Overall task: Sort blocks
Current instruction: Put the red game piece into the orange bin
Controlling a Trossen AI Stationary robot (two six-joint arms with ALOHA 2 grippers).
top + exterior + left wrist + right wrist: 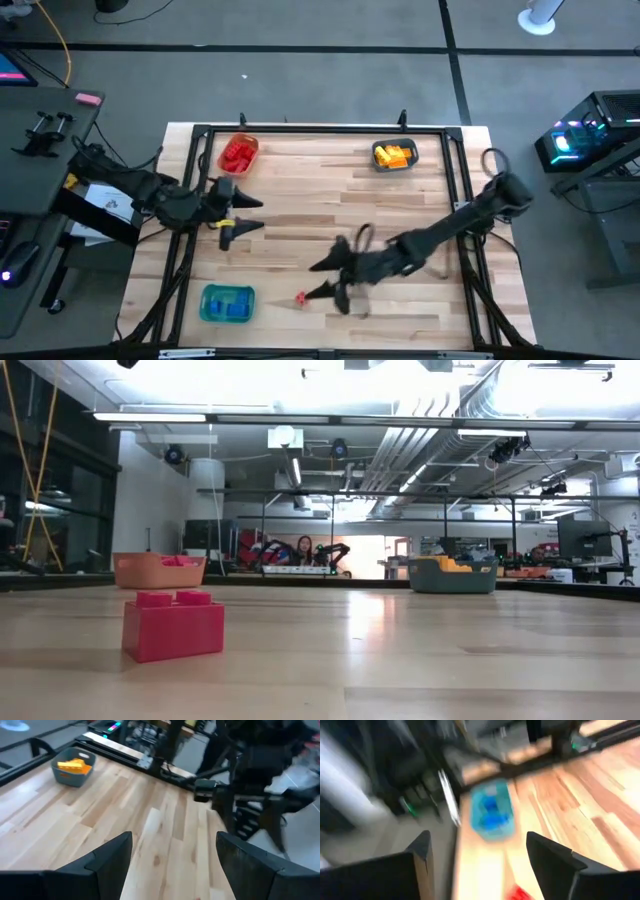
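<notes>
right fingers (pixel 318 279) spread wide, empty, well above the counter (pixel 330 195), just beside one loose red block (pixel 300 298). left fingers (pixel 250 214) also spread, empty, near the red tray (pixel 238 154). other blocks sorted: red in that tray, yellow in the grey tray (pixel 394 155), blue in the green tray (pixel 228 303).

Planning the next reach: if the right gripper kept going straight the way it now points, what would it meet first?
Probably the lone red block, lying just ahead of the open right gripper. Beyond it stands the tray of blue blocks. The gripper is well above the table, so it might pass over the block.
</notes>
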